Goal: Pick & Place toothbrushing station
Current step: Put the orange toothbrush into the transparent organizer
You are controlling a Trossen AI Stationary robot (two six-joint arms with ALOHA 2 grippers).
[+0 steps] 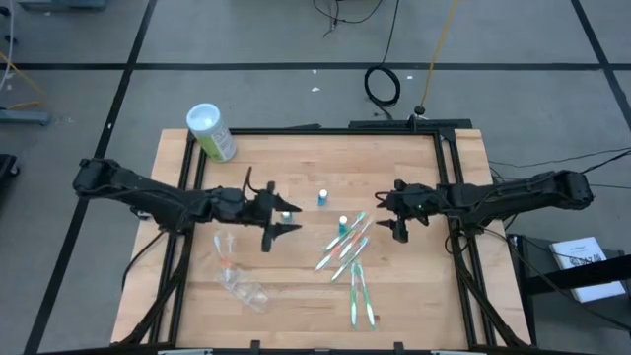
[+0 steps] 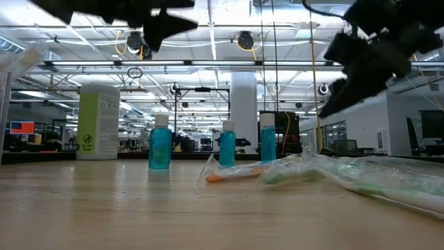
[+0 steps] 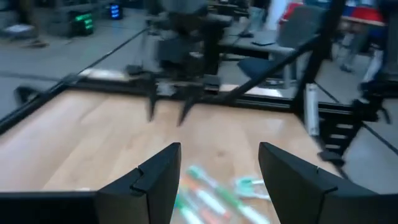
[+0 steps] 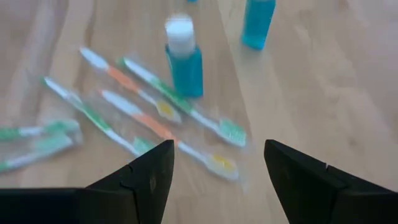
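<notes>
Overhead, wooden tabletop [image 1: 197, 286]: toothbrushes [image 1: 347, 254] lie between the left end effector [image 1: 286, 219] and right end effector [image 1: 392, 215]. Low view: three blue tubes [image 2: 227, 144] stand upright. Wrist views: both end effectors' fingers apart, empty, toothbrushes just ahead.

**A wooden table strewn with toothbrushing things**

The light wooden table [image 1: 296, 311] has a black frame along its edges. A green canister [image 1: 211, 131] with a white lid lies near its far left corner. Three small blue tubes [image 1: 322, 198] stand around the middle. Just beside them, toothbrushes [image 1: 347, 247] lie scattered, some green, some orange. Clear plastic holders [image 1: 238, 280] rest at the near left.
</notes>
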